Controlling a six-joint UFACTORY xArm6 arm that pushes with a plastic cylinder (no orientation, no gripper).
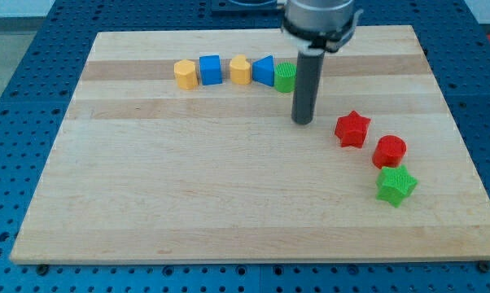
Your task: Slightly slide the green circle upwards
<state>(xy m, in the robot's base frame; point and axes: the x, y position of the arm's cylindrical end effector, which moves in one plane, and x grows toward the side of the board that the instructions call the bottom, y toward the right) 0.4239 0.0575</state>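
Observation:
The green circle [285, 77] lies near the view's top centre, at the right end of a row of blocks, partly hidden behind my rod. My tip [303, 122] rests on the board just below and slightly right of the green circle, a short gap apart. Left of the circle in the row are a blue triangle [264, 71], a yellow heart [240, 70], a blue block [210, 69] and a yellow hexagon [185, 73].
A red star [352, 129], a red circle [389, 151] and a green star [395, 185] run in a diagonal line at the view's right. The wooden board [188, 187] sits on a blue perforated table.

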